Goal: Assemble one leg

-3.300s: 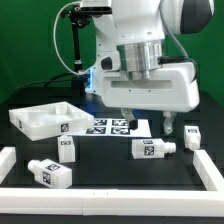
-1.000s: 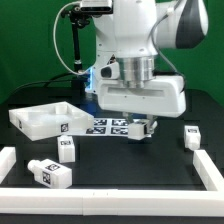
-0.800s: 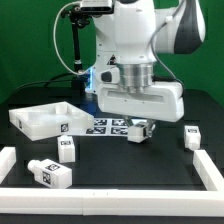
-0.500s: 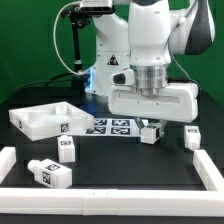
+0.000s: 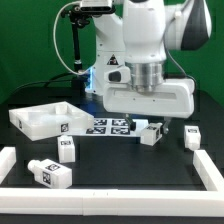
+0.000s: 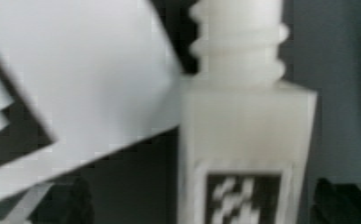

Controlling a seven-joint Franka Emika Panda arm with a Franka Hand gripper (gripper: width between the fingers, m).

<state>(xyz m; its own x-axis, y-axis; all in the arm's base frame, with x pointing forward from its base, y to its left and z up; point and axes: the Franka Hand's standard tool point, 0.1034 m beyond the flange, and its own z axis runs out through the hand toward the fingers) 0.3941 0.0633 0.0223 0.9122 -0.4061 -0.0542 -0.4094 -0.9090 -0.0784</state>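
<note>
My gripper (image 5: 152,128) is opening around one leg (image 5: 151,134), a small white post with a tag sticker, which rests on the black table, to the exterior view's right of the marker board (image 5: 108,126). In the wrist view the leg (image 6: 244,120) fills the middle, its narrow knobbed end pointing away and its tag near my gripper (image 6: 209,203). The dark fingers (image 6: 52,200) show only as blurred shapes at the frame's edge. Other legs rest on the table: all three lying (image 5: 52,171) on their sides.
The large white square panel with a raised rim (image 5: 38,122) lies at the exterior view's left. A low white border (image 5: 110,190) runs along the table's front and sides. The robot's base and cables stand behind the marker board.
The leg that lay on the table under my open gripper is now set down again, and the gripper is opening around it. Over the last second it moved with the gripper toward the exterior view's right.
</note>
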